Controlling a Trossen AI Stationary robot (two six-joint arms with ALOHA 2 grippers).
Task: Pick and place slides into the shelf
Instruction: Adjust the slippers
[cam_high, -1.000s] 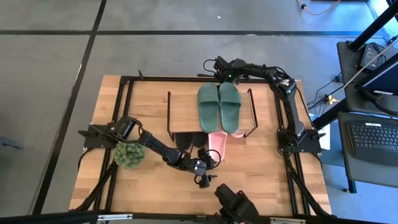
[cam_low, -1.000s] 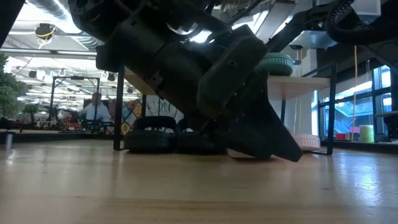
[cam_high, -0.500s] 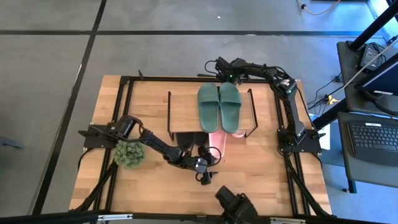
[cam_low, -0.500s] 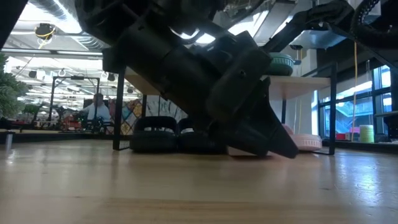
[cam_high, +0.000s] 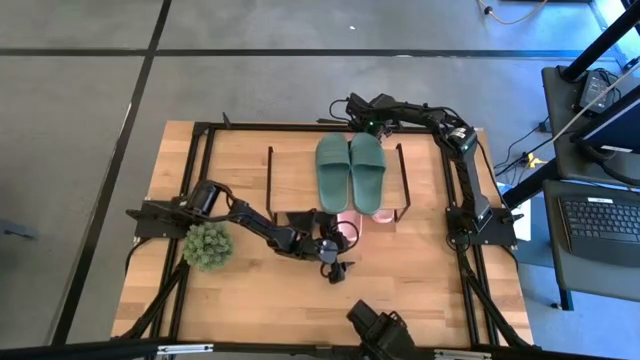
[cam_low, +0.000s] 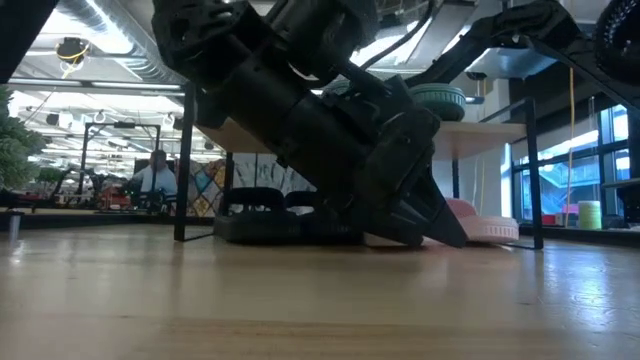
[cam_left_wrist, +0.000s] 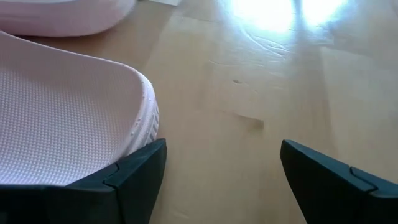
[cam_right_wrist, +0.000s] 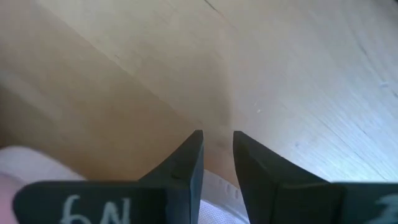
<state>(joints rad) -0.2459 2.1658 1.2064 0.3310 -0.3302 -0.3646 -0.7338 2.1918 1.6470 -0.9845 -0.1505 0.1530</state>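
Faintly, "N9"-like marking (cam_right_wrist: 98, 208) on nearly closed right pincer (cam_right_wrist: 217, 158), left pincer (cam_left_wrist: 217, 171) spread beside pink slide (cam_left_wrist: 62, 124).

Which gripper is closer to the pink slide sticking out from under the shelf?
Left. The left gripper is right against the pink slide; the right gripper waits behind the shelf.

A dark green pair of slides (cam_high: 351, 171) lay on the shelf's light wooden top (cam_high: 296, 178), which had thin black wire legs. Below it were black slides (cam_low: 255, 214) and light pink slides (cam_high: 349, 221) with a fine dotted texture. The table (cam_high: 420, 285) was pale wood with a black frame, and a small green plant (cam_high: 208, 245) sat on it.
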